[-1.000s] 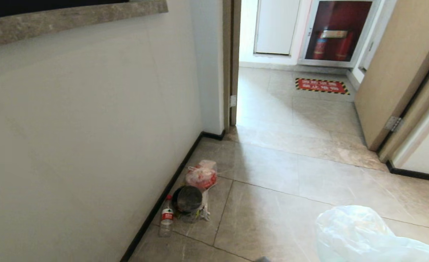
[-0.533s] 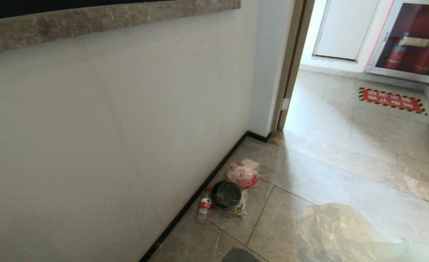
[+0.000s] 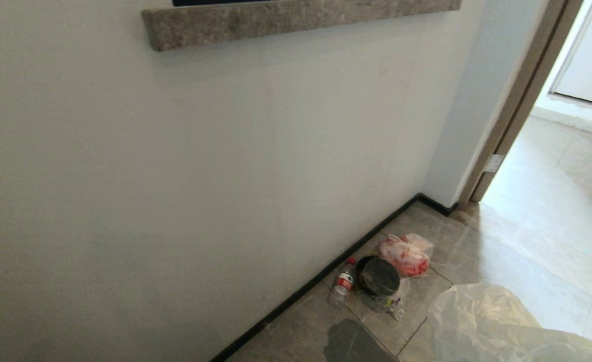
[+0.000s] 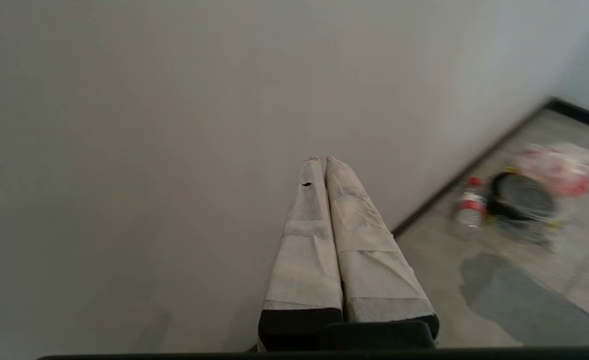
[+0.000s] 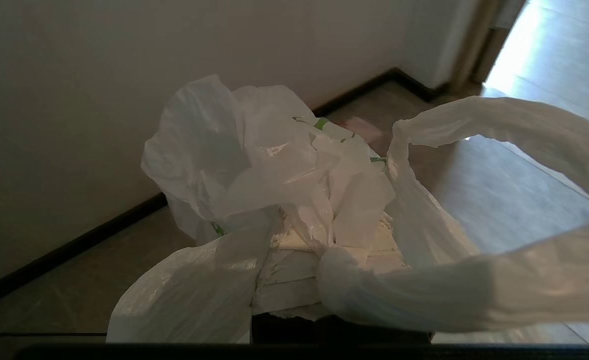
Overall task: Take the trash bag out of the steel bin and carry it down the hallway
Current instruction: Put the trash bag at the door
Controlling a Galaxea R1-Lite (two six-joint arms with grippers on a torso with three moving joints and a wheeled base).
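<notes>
The trash bag [image 3: 497, 327], thin milky-white plastic, fills the bottom right corner of the head view. In the right wrist view the trash bag [image 5: 274, 170] bunches up over my right gripper [image 5: 319, 235]. That gripper is shut on its gathered neck, and one loop handle hangs free beside it. My left gripper [image 4: 324, 160] is shut and empty, its taped fingers [image 4: 309, 240] pointing at the bare white wall. The hallway floor [image 3: 547, 211] of glossy pale tiles runs past the doorway on the right. The steel bin is out of view.
A rubbish pile lies by the dark skirting [image 3: 316, 281]: a plastic bottle [image 3: 342, 287], a dark round container [image 3: 379, 275] and a red-and-white bag [image 3: 406, 254]. A white wall [image 3: 200, 191] with a stone ledge [image 3: 296, 17] fills the left. A door frame [image 3: 519, 100] stands right.
The whole view has swung left: the wall now fills most of it, and the doorway and red cabinet have slid off to the right. The bag stays in my right gripper.
</notes>
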